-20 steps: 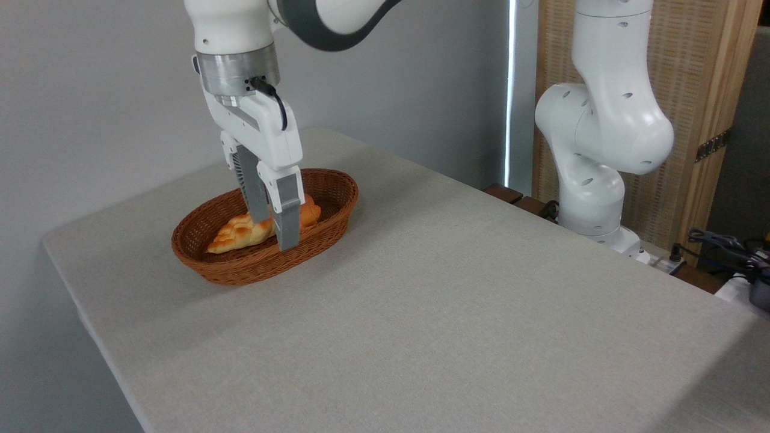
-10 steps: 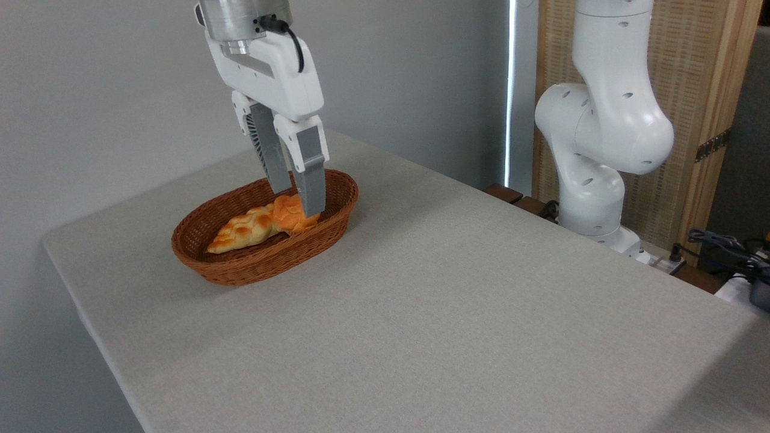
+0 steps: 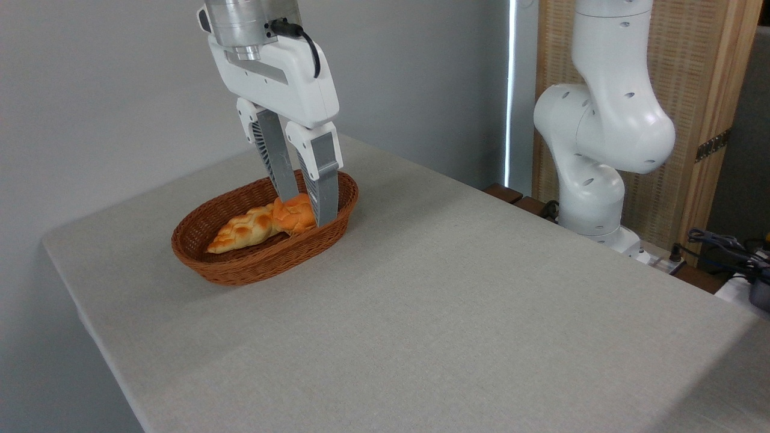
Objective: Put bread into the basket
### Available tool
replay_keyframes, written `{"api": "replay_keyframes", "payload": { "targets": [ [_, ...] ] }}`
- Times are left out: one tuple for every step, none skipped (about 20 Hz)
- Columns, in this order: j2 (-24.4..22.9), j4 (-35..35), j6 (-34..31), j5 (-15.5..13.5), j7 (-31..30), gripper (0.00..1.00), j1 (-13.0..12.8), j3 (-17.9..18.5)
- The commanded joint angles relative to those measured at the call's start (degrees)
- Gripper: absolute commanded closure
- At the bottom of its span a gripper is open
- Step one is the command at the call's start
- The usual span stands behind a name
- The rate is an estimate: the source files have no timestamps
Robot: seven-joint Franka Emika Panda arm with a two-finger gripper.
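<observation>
The bread [image 3: 293,219], a small round orange bun, lies inside the brown wicker basket [image 3: 240,272] at its right end. It touches a paler braided loaf [image 3: 243,228] that fills the basket's left part. My gripper [image 3: 306,211] hangs over the right end of the basket with its fingers apart, open and holding nothing. The grey fingers [image 3: 320,180] stand in front of the bun's upper right side and hide part of it.
The basket sits near the far left corner of the grey table [image 3: 457,313]. A second, white robot arm rises past the table's right edge, in front of a wooden screen [image 3: 704,90]. Cables [image 3: 722,243] lie at the far right.
My gripper has risen out of the basket and shifted right. The bun, mostly hidden by the fingers a second ago, now shows lying in the basket.
</observation>
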Motion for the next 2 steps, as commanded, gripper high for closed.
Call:
{"api": "replay_keyframes", "payload": {
  "targets": [
    [0.22,1.01,-1.24,0.72,0.43,0.00,0.03,0.41],
    [0.22,0.92,-1.15,0.72,0.35,0.00,0.12,0.32]
  ]
}}
